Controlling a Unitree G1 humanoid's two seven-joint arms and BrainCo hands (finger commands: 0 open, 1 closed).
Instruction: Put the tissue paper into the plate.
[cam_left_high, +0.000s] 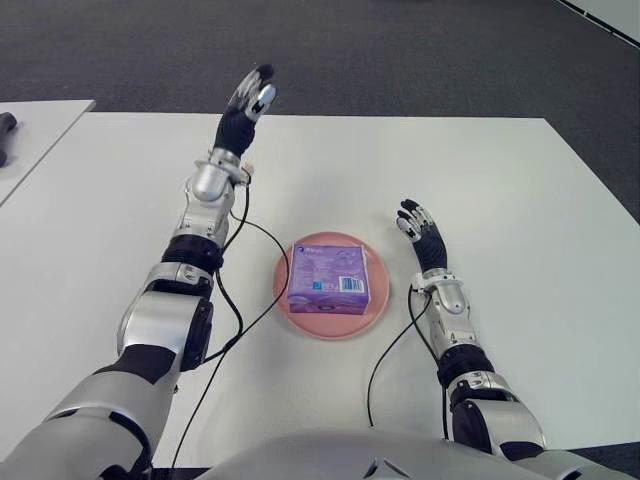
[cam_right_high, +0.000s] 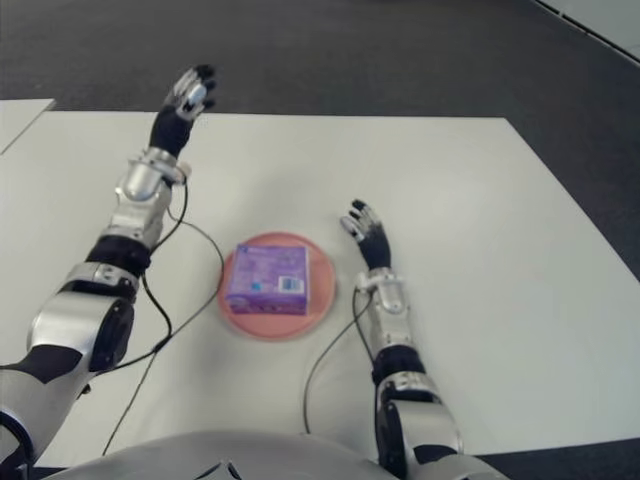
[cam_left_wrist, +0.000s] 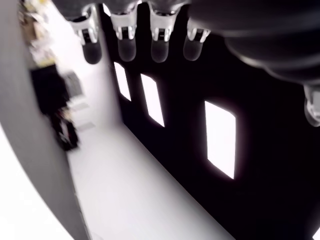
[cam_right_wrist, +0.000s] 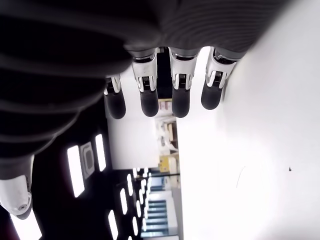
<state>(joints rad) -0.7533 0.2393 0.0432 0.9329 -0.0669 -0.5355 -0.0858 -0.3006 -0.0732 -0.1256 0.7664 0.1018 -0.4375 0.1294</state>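
Observation:
A purple tissue pack (cam_left_high: 329, 274) lies flat in the middle of the pink plate (cam_left_high: 295, 306) on the white table (cam_left_high: 520, 210). My left hand (cam_left_high: 247, 100) is raised far behind the plate to its left, near the table's far edge, fingers straight and holding nothing. To the right of the plate my right hand (cam_left_high: 420, 228) is lifted with its fingers (cam_right_wrist: 148, 102) spread and empty. Neither hand touches the pack or the plate.
Black cables (cam_left_high: 235, 325) trail across the table from both arms, passing close to the plate on either side. A second white table (cam_left_high: 40, 130) with a dark object (cam_left_high: 6, 135) stands at the far left. Dark carpet (cam_left_high: 400, 50) lies beyond the far edge.

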